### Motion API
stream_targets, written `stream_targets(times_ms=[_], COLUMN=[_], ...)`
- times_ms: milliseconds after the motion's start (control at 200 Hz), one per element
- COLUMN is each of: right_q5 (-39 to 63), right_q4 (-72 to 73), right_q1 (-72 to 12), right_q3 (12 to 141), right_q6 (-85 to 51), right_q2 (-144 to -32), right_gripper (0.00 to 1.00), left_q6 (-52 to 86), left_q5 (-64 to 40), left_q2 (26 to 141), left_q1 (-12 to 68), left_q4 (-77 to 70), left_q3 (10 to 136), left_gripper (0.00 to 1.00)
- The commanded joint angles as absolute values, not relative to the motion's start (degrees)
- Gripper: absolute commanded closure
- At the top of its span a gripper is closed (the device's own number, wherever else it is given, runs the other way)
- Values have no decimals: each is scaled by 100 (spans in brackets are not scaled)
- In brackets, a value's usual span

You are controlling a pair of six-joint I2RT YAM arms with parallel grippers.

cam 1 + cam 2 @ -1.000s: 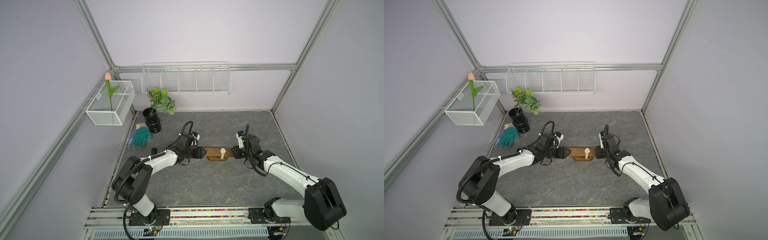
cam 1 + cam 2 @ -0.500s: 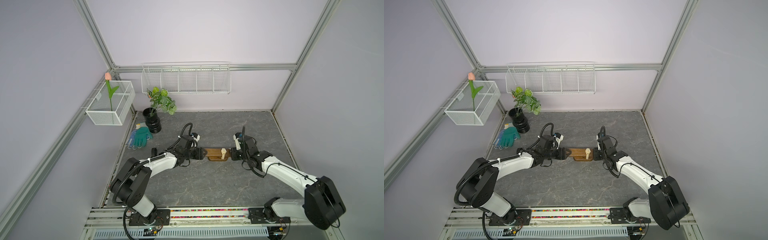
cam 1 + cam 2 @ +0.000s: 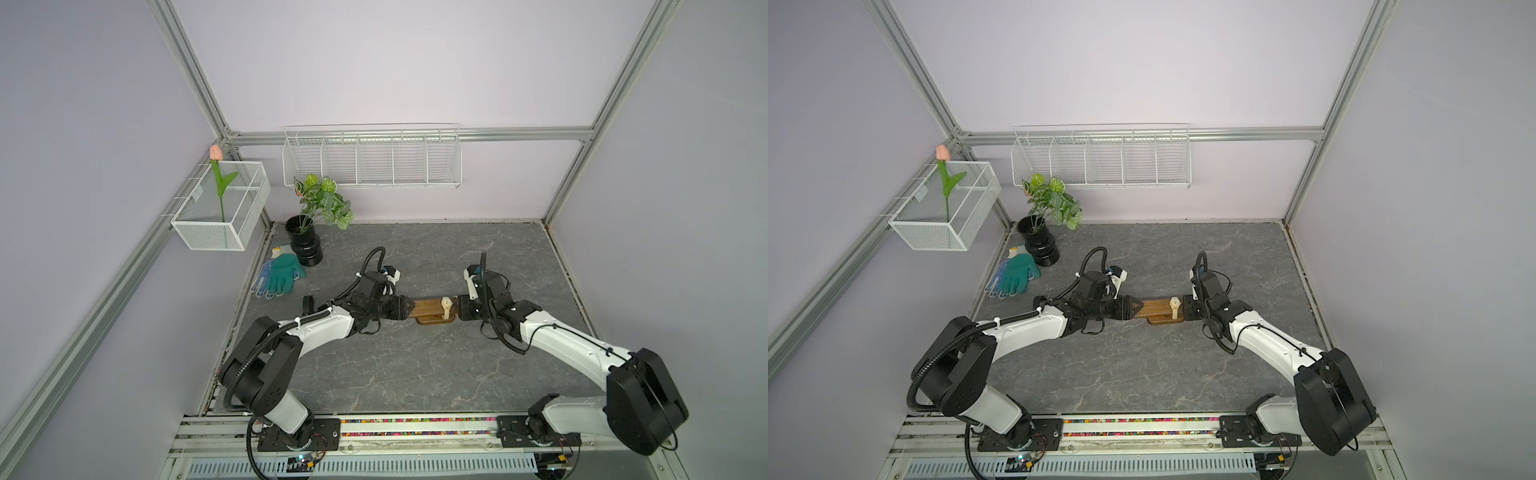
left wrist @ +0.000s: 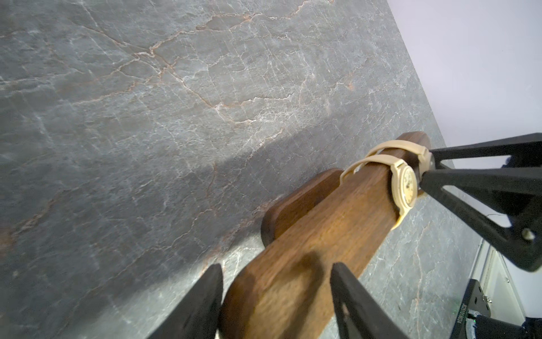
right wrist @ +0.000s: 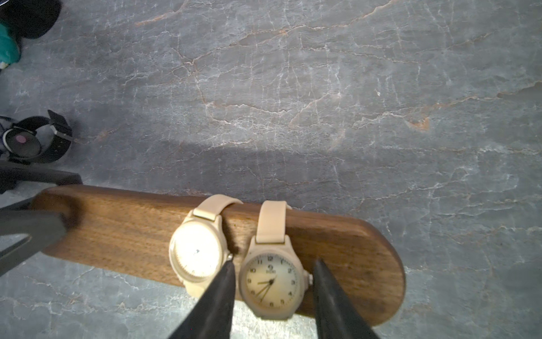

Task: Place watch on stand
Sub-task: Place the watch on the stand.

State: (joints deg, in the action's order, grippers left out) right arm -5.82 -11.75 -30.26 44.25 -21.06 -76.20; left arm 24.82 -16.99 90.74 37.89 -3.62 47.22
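The brown wooden stand (image 3: 428, 308) lies mid-table, seen also in the wrist views (image 4: 322, 229) (image 5: 132, 229). Two beige watches hang on its right half. The watch (image 5: 271, 281) nearer the end sits between the fingers of my right gripper (image 5: 274, 262), which is open, with a thin gap on each side of the case. The other beige watch (image 5: 196, 255) (image 3: 446, 305) is just beside it. My left gripper (image 4: 277, 267) (image 3: 409, 309) is shut on the stand's left end, one finger along each long edge. From above, my right gripper (image 3: 457, 309) covers the end watch.
A black watch (image 5: 29, 141) lies on the table by the left arm. A black ribbed vase with a plant (image 3: 305, 247) and green gloves (image 3: 282, 274) sit at the back left. A wire basket (image 3: 220, 208) and a wire shelf (image 3: 372, 158) hang on the walls.
My right gripper has come down and slightly left onto the stand's right end, and its jaws have widened off the watch. The left arm has stayed put.
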Motion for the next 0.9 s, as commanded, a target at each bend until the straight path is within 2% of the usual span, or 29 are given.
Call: stream_targets(times_ms=[0, 405, 555, 895], right_q5=[-348, -414, -317, -290], right_q4=[-1230, -1426, -1376, -1232], right_q1=[-3044, -2808, -2811, -2857], right_q3=[4491, 4409, 4397, 4525], right_q6=[-2127, -2004, -2037, -2235], right_q2=[-7605, -7296, -7336, -7695], right_gripper=[49, 45, 55, 65], left_q6=[2501, 2460, 2487, 2499], left_q5=[-1600, -1534, -1563, -1601], left_q2=[8973, 8938, 8947, 8938], left_q1=[3809, 3814, 3811, 3810], left_q4=[-475, -459, -506, -466], left_q3=[4658, 4605, 4605, 4608], left_gripper=[39, 38, 38, 38])
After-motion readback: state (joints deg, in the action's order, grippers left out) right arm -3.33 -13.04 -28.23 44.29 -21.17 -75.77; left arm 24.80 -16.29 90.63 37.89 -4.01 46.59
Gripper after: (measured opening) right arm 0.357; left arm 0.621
